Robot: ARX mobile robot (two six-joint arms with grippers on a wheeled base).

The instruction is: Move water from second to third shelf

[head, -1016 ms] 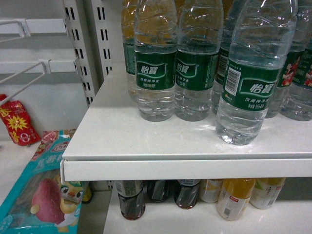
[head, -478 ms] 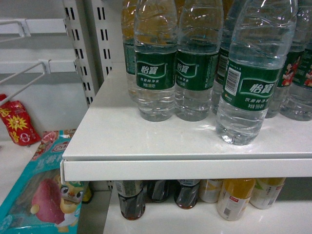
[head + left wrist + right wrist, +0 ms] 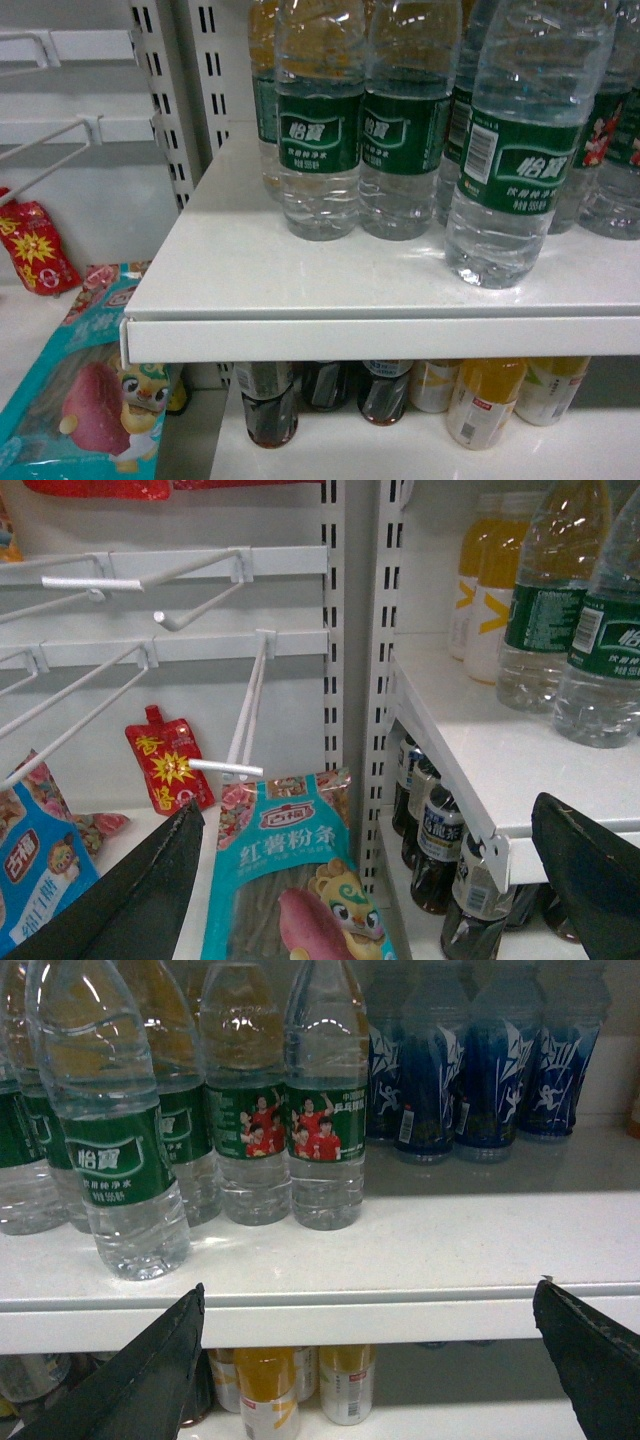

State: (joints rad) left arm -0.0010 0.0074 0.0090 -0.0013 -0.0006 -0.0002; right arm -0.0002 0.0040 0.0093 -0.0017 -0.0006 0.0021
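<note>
The water [image 3: 512, 150] stood upright on the white shelf [image 3: 300, 280], the bottle nearest that shelf's front edge, ahead of the row of like green-labelled bottles [image 3: 320, 130] behind it; in the right wrist view the same bottle [image 3: 120, 1150] stood toward the left end of the shelf's front edge. Nothing gripped it. The right gripper [image 3: 370, 1360] hung before the shelf's front edge with its jaws spread wide and empty. The left gripper [image 3: 370, 880] was open as well, its dark fingers [image 3: 130, 890] low beside the shelf's left front corner. On the shelf below stood dark bottles [image 3: 270, 405] and orange juice bottles [image 3: 485, 400]. A teal snack packet [image 3: 90, 390] lay left of the shelves.
</note>
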